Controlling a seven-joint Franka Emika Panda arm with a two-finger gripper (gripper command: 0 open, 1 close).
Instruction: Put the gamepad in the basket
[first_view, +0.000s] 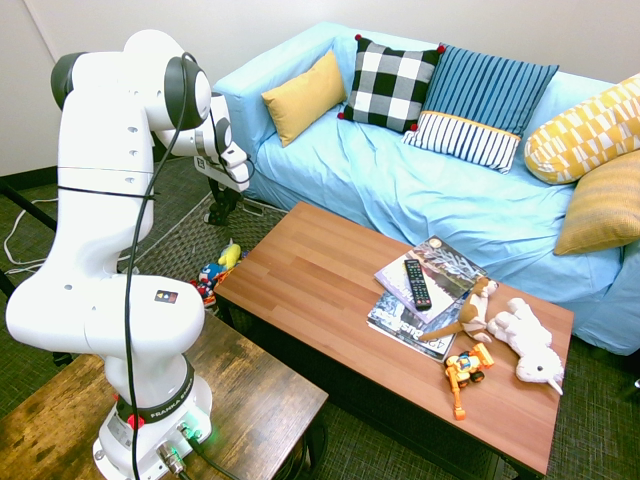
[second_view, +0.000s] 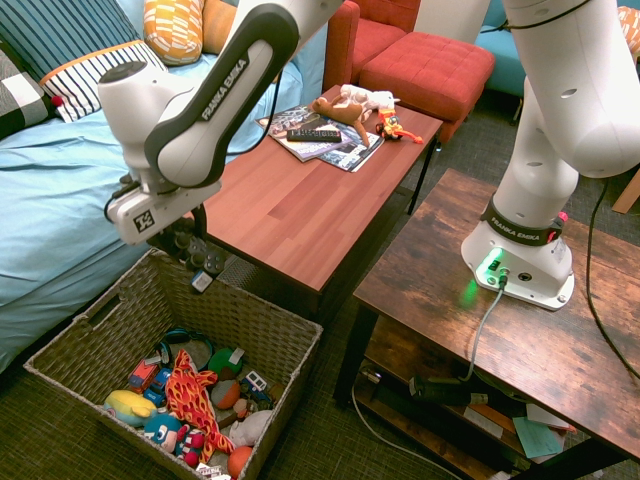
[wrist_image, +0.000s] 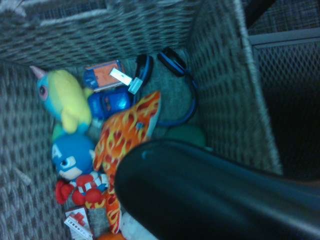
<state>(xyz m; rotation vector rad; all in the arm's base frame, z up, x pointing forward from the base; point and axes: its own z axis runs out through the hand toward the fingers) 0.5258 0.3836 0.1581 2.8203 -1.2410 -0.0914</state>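
Hanging over the basket (first_view: 178, 245), the gamepad (first_view: 219, 212) is a small dark shape in the 1st ext. view, w/ the pincer (first_view: 223, 190) closed on it; the wood surface (first_view: 300, 270) is beside the basket.

2nd ext. view: gamepad (second_view: 203, 265) is blk w/ a pale label, held above the basket's surface-side part, labelled end tilted down twd the basket. In the basket: yellow plush (second_view: 130, 407), flame-print toy (second_view: 188, 395), blue-headed doll (second_view: 163, 430), etc.

Wrist view: one rounded blk handle, blurred, its long axis slanting across the basket, tip twd the flame-print toy; full gamepad axis unclear.
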